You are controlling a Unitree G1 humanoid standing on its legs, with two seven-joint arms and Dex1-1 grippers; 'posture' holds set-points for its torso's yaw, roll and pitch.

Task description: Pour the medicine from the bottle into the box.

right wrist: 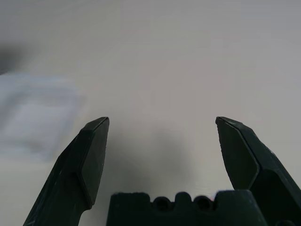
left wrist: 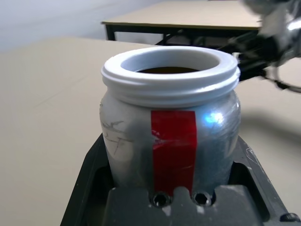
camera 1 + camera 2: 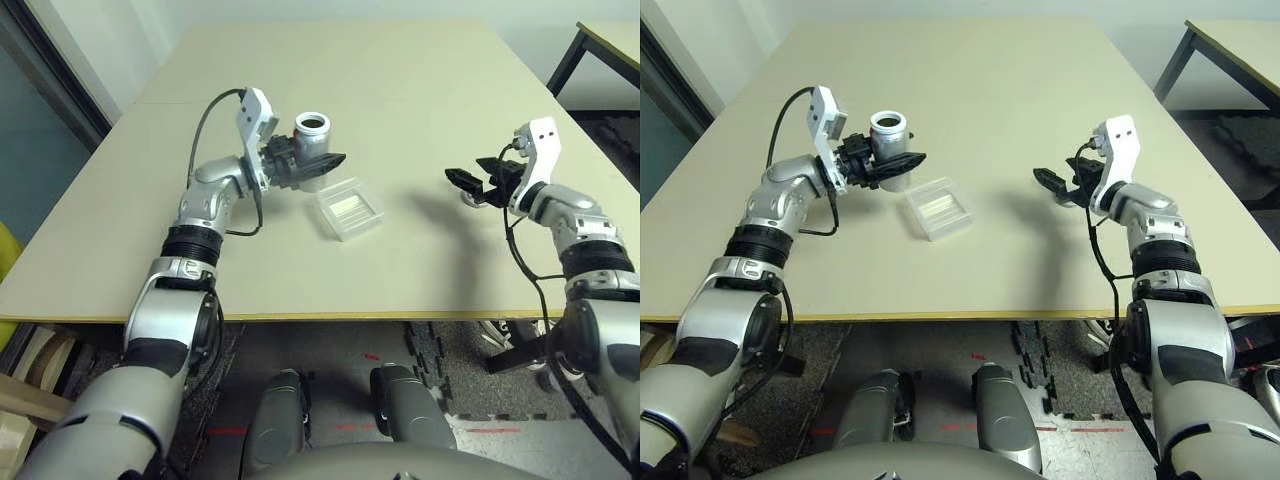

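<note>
Red tape strip on silvery bottle, no legible writing

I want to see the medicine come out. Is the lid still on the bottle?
No, the bottle in the left gripper has an open white rim, and you can look down into its dark inside.

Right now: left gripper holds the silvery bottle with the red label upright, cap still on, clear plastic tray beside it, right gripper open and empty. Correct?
Not quite: the cap is off. The left wrist view shows the silvery bottle with the red label with its white mouth open. The rest stands: the left gripper holds it upright, the clear plastic tray lies beside it, and the right gripper is open and empty.
</note>
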